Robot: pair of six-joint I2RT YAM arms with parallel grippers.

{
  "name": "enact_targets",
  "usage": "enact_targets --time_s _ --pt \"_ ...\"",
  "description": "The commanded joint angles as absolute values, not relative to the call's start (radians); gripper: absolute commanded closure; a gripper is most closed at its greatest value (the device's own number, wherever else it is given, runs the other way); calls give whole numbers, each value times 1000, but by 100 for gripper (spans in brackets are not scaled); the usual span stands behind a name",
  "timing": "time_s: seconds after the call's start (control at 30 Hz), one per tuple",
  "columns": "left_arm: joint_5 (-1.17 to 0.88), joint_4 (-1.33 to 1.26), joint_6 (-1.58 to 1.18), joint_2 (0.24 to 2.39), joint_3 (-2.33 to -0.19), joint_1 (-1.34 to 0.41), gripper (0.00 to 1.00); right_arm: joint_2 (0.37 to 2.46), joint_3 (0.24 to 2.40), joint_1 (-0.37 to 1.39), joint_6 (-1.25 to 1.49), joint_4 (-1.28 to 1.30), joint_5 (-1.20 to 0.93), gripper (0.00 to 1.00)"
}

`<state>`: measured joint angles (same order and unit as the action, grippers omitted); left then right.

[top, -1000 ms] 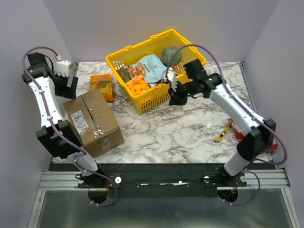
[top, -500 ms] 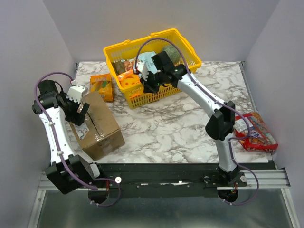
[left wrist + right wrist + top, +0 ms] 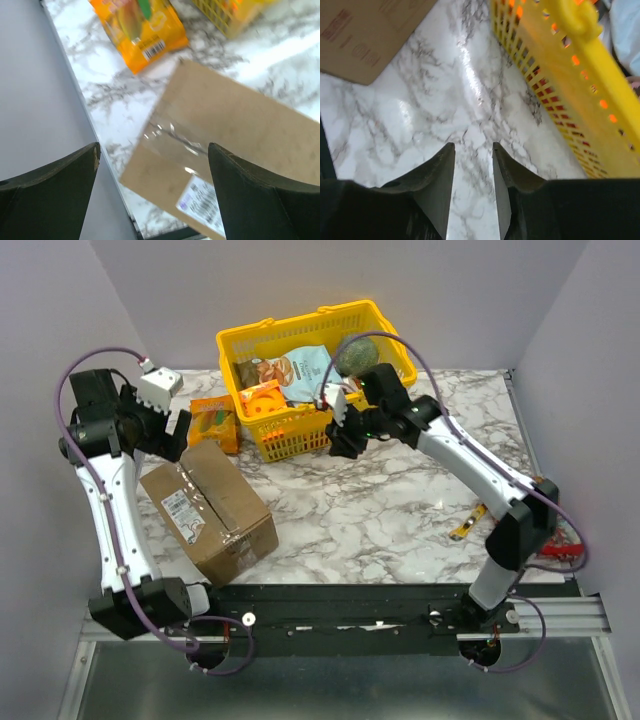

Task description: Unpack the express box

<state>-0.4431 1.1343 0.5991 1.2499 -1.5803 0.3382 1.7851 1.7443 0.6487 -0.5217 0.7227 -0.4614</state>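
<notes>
L claw (image 3: 152, 150) is seen spread wide w/ nothing held between its fingers (image 3: 60, 180). It is held above the far end of the box (image 3: 240, 130), apart from it. From the top view the L claw (image 3: 172, 435) is placed between that end and the orange snack pack (image 3: 213, 422), which is laid flat just beyond the box, near the worktop's far-L corner.

The box (image 3: 210, 508) is set on the near-L part of the worktop (image 3: 380, 510), turned at an angle. Its top flaps are shut and taped, and a white label (image 3: 180, 510) is stuck on top.

R claw (image 3: 473, 150) is drawn narrow, only a thin gap is left, and nothing is gripped. It is held over bare worktop just beside the front wall of the yellow basket (image 3: 580, 90). In the top view the R claw (image 3: 340, 440) is found in front of the middle of the basket's (image 3: 290, 435) near side. Packets are piled in the basket at the far middle.
</notes>
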Motion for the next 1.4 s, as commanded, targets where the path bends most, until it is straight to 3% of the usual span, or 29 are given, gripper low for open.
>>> enact_targets --time_s 0.0,0.1,0.3,0.47,0.73,0.93,1.07,1.37 --pt "-371 1065 453 1384 -1638 337 3 1643 1540 660 -540 699 -511 49" --pt "-327 1078 459 1382 -1611 341 2 1568 1423 650 -497 704 -434 47" --pt "-264 1055 436 1310 -1477 385 1 1450 1282 630 -511 719 -523 47" --pt "-412 1173 466 1342 -1479 400 1 1482 1311 629 -512 741 -515 47" --pt "-256 1130 408 1201 -1442 500 5 1600 1469 635 -444 672 -543 49" --pt "-103 1207 600 1089 -1390 551 43 1778 1655 692 -385 603 -505 65" --pt "-77 1255 678 1075 -1241 560 99 1891 1761 753 -387 600 -492 73" --pt "-382 1284 848 1049 -1034 543 100 1962 1815 815 -385 578 -482 75"
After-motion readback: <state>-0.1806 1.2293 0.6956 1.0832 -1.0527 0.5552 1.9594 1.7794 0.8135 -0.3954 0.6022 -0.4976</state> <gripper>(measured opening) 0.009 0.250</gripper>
